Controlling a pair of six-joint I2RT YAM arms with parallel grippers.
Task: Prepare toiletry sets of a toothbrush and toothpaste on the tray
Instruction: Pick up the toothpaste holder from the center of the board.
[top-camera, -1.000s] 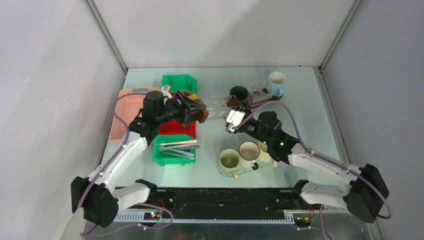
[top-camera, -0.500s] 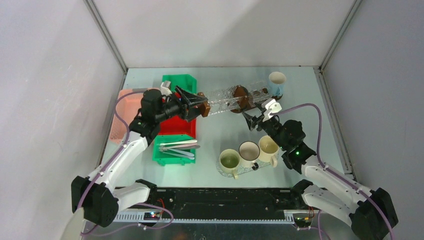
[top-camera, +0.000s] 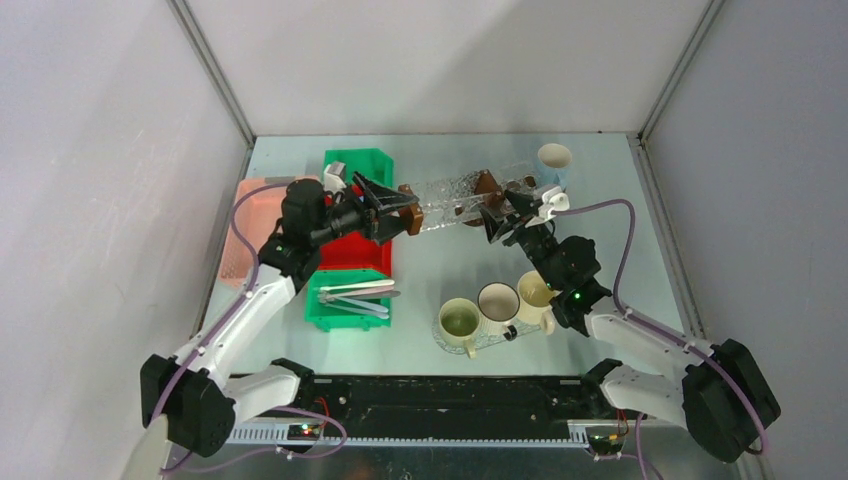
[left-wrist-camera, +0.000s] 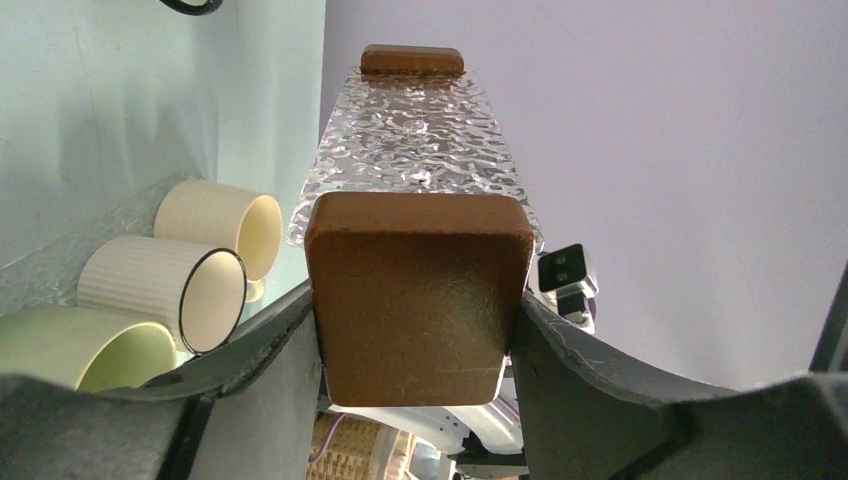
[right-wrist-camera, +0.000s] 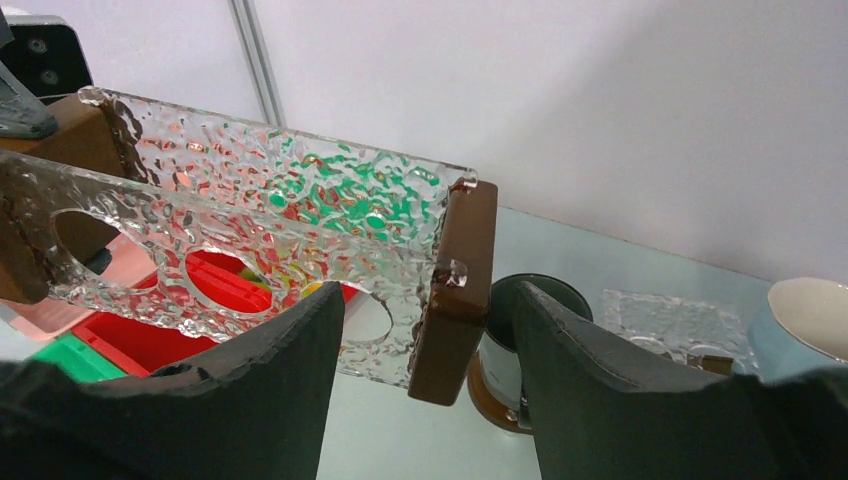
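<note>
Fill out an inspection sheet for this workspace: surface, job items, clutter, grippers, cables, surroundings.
Surface: pale tabletop, no spills seen.
Job's things: clear tray held across the middle; three mugs on a second tray at the near edge; pale blue mug at the back; dark mug behind the held tray; toothbrushes in the near green bin; toothpaste not clearly seen.
Clutter: pink basket, far green bin, red bin partly under the left arm.
Grippers: left gripper shut on the tray's brown end; right gripper open, jaws either side of the other brown end, not touching.
Cables: purple cables looped along both arms, snagged on nothing.
Surroundings: plain walls, metal corner posts.
</note>
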